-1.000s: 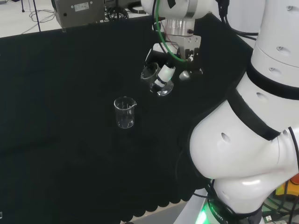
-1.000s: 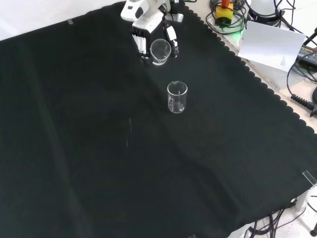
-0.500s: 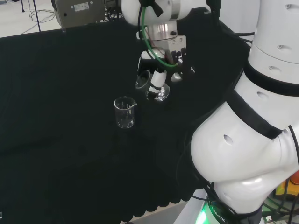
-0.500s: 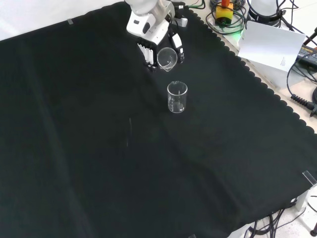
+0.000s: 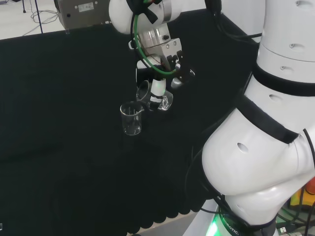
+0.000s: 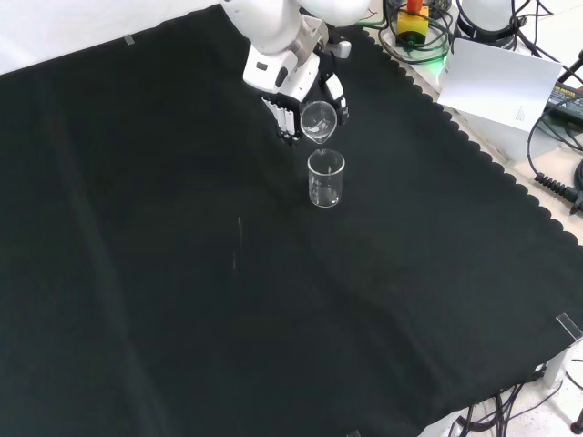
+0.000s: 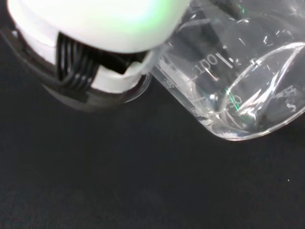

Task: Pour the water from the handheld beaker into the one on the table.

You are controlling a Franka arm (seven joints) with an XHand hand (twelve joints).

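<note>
A clear glass beaker (image 5: 132,119) stands upright on the black cloth (image 5: 59,98); in the front view this table beaker (image 6: 325,177) sits near the cloth's middle top. The hand (image 5: 158,89) is shut on a second clear beaker (image 5: 153,96), tilted with its mouth toward the standing one. From the front, the held beaker (image 6: 318,121) hangs just above and behind the table beaker's rim, with the hand (image 6: 293,98) curled round it. Close up, the held beaker (image 7: 228,81) lies tilted with a little water near its base, under a blurred white part of the hand (image 7: 95,43).
The arm's big white links (image 5: 266,128) stand at the right of the head view. A grey box (image 5: 81,12) sits beyond the cloth's far edge. Cables, a white card (image 6: 499,84) and devices lie off the cloth's scalloped edge at the front view's upper right.
The hand has carried the held beaker toward the table beaker, leftward and down in the head view, and tilted it further, so its mouth now hangs close over the standing beaker's rim.
</note>
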